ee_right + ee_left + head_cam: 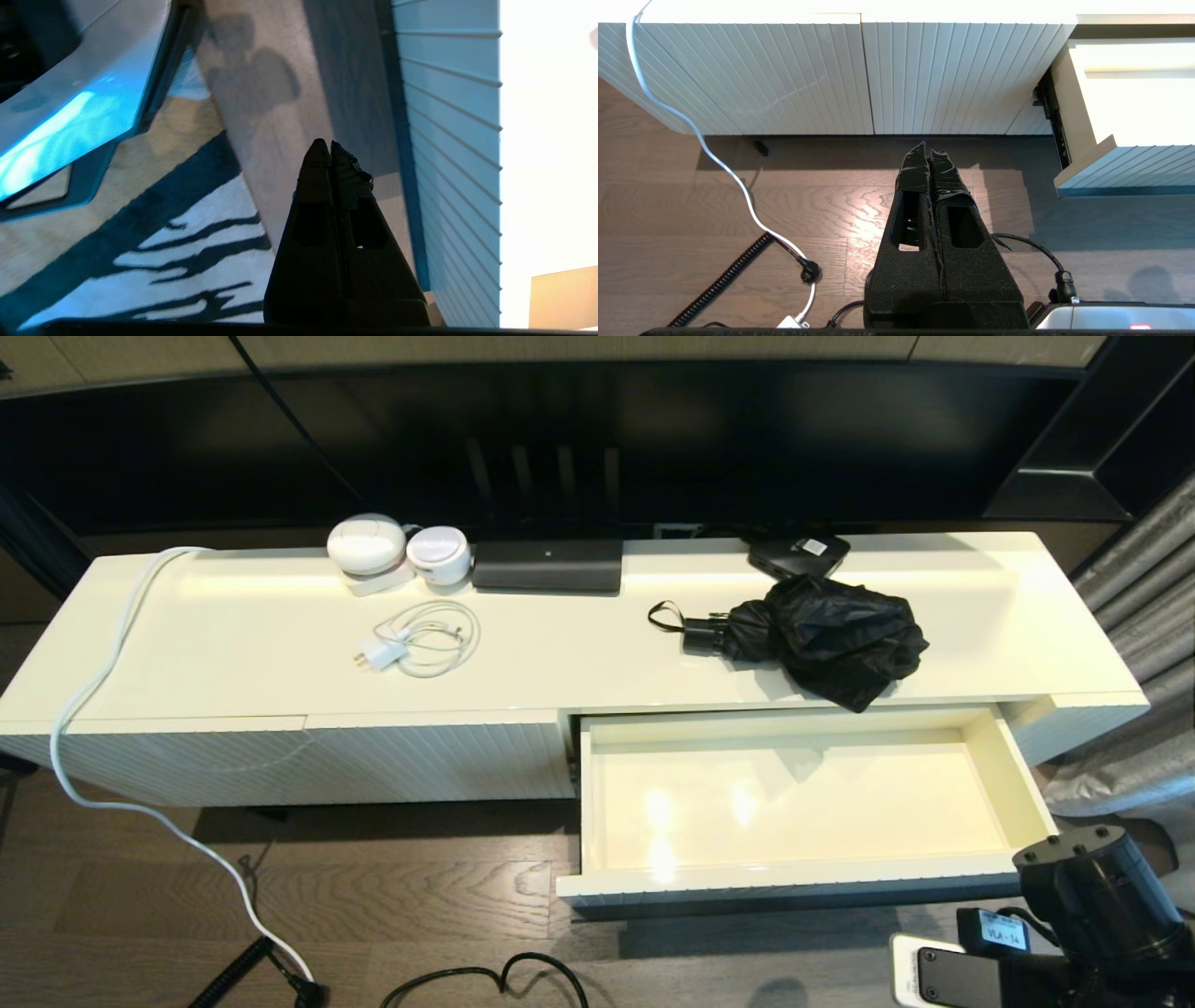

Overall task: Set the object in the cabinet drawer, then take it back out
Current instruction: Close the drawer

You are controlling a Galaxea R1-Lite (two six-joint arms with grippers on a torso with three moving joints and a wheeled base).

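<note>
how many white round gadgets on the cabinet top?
2. Both sit at the back of the cabinet top, left of the long black device: the larger white dome, and the smaller white puck touching its right side. None seem hidden.

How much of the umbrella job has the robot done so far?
The drawer is pulled open with nothing in it. The black umbrella lies on the cabinet top just behind it, so it may not have gone in yet. Nothing is in hand: the right gripper is shut beside the drawer front, holding nothing, and the left gripper is shut over the floor.
</note>
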